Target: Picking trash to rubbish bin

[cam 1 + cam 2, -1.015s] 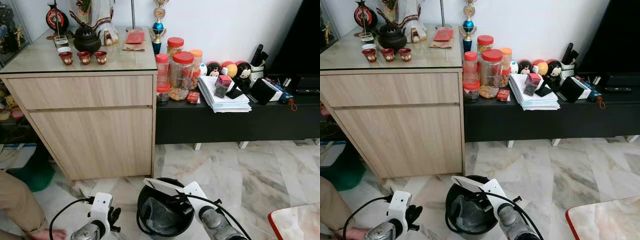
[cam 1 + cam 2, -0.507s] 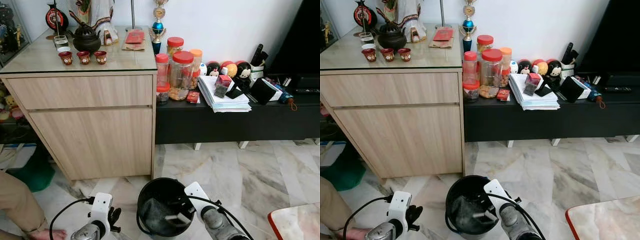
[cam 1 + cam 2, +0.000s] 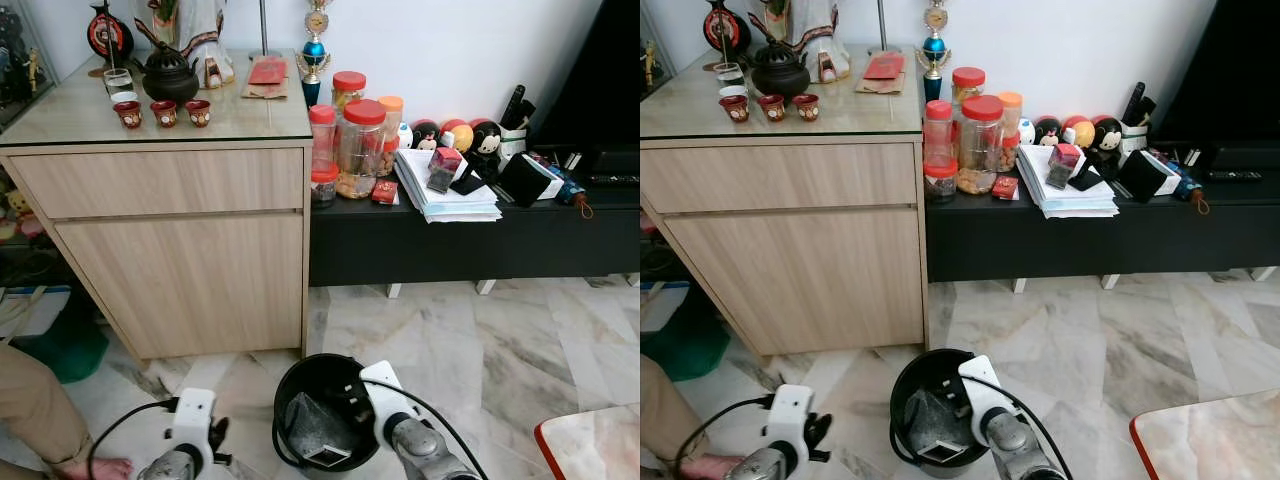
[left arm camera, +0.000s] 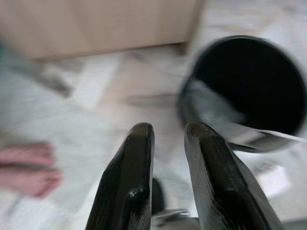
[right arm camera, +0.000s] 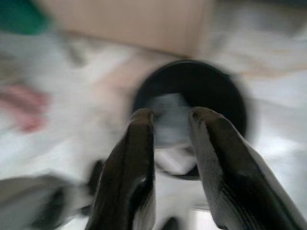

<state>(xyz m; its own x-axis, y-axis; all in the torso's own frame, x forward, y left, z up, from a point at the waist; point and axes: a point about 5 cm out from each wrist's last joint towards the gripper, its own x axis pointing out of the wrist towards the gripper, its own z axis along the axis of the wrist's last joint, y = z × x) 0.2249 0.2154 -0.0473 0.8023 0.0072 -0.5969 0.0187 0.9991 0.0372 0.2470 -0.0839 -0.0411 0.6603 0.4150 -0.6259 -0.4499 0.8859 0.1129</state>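
Note:
A black round rubbish bin point(image 3: 297, 375) stands on the marble floor straight before me. In it lie grey crumpled trash point(image 3: 308, 422) and a flat white-edged piece point(image 3: 325, 456). My right arm point(image 3: 418, 445) reaches to the bin's right rim. Seen from the wrist, my right gripper point(image 5: 171, 115) hovers over the bin's mouth point(image 5: 218, 96), its fingers a little apart with nothing between them. My left gripper point(image 4: 169, 128) hangs low to the left of the bin point(image 4: 249, 81), its fingers also slightly apart and empty.
A person's bare foot point(image 3: 105, 467) and trouser leg point(image 3: 30, 415) are at the lower left. A wooden cabinet point(image 3: 180, 260) stands behind the bin, and a low black bench point(image 3: 470, 245) with jars and papers to the right. A red-rimmed table corner point(image 3: 590, 445) juts in at the lower right.
The flat white piece held over the bin's rim by my right gripper has dropped and now lies inside the bin. My right arm has shifted slightly leftward.

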